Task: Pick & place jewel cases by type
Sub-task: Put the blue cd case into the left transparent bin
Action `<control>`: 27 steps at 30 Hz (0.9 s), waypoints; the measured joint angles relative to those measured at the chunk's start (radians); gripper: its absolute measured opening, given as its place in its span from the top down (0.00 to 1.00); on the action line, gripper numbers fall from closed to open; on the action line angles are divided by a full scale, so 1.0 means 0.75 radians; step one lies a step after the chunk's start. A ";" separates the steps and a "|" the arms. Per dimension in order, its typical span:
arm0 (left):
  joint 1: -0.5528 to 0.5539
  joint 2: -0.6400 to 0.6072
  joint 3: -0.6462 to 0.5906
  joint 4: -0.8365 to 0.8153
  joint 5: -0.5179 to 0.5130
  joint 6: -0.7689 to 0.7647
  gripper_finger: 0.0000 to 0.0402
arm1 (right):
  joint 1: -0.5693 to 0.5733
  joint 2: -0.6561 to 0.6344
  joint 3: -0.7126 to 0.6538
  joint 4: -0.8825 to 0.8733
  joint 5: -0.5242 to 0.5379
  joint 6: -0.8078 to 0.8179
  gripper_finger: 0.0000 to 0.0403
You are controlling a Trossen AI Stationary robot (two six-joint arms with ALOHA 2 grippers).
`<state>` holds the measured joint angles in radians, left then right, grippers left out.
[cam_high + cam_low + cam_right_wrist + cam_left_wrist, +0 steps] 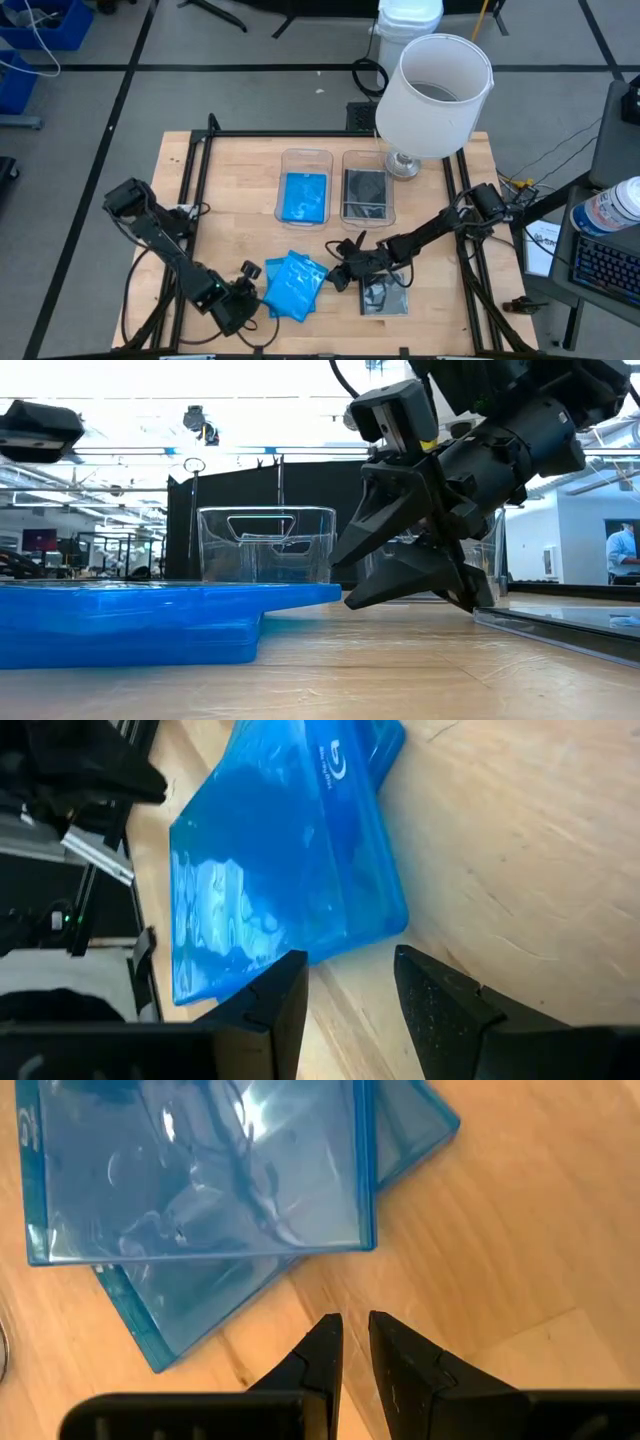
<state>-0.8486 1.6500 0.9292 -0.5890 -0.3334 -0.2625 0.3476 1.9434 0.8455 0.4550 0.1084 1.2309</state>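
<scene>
High view: blue jewel cases (295,285) stacked.

arms: black, jointed | cables: black, trailing | end effector (400,575): dark wedge-shaped fingers

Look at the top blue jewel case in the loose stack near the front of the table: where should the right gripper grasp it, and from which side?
Probably by the edge facing the right gripper. The top blue jewel case lies flat, and in the low view its edge overhangs the case beneath, so one finger could slide under it. Come in low and level from the right, jaws open.
</scene>
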 joint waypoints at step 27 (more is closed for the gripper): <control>0.026 0.061 -0.005 0.042 -0.010 -0.038 0.84 | -0.089 0.001 0.001 -0.065 -0.004 -0.065 0.64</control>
<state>-0.8291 1.6955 0.9253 -0.5577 -0.3412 -0.2906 0.2806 1.9442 0.8459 0.4064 0.1052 1.1824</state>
